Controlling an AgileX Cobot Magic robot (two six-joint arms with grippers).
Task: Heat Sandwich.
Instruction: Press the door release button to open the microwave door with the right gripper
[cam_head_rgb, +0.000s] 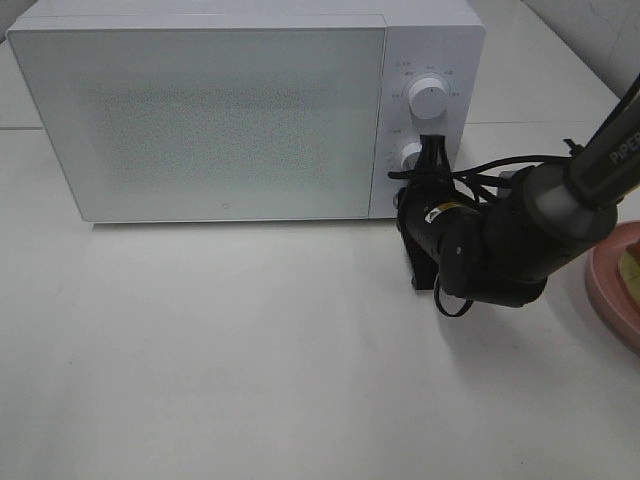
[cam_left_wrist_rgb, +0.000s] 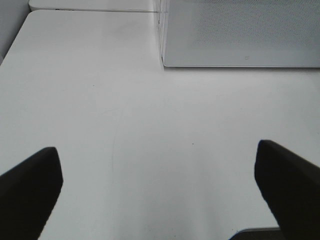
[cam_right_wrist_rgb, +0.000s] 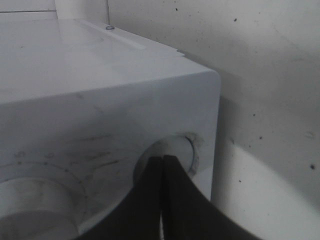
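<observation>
While its two black fingers are clenched flat against each other with nothing between them, the right gripper (cam_right_wrist_rgb: 162, 160) points its tips at the lower round white knob (cam_right_wrist_rgb: 172, 150) of a white box-shaped microwave oven (cam_right_wrist_rgb: 100, 100). In its wrist view the tips overlap the knob's face, but whether they actually press on it cannot be told.

From the high camera the same right gripper (cam_head_rgb: 432, 152) sits just at the right edge of that lower knob (cam_head_rgb: 410, 155). The upper round white knob (cam_head_rgb: 428, 97) lies directly above it on the oven's control strip. Behind the fingers, the dark wrist and the grey arm (cam_head_rgb: 560, 195), with black cables looped over it, stretch back toward the right side of the scene.

The microwave oven's wide frosted door (cam_head_rgb: 200, 115) is closed. The oven stands on a plain white table (cam_head_rgb: 250, 350).

The sandwich (cam_head_rgb: 631, 262) shows only as a thin tan sliver at the right edge of the high view. It rests on a round pink plate (cam_head_rgb: 608, 285), itself cut off by the frame, well apart from the oven and to the right of the arm.

The left gripper (cam_left_wrist_rgb: 156, 147) is released, its two dark fingers spread wide with nothing between them. It hangs above bare white table (cam_left_wrist_rgb: 100, 100), with a front corner of the microwave oven (cam_left_wrist_rgb: 240, 35) ahead of it.
</observation>
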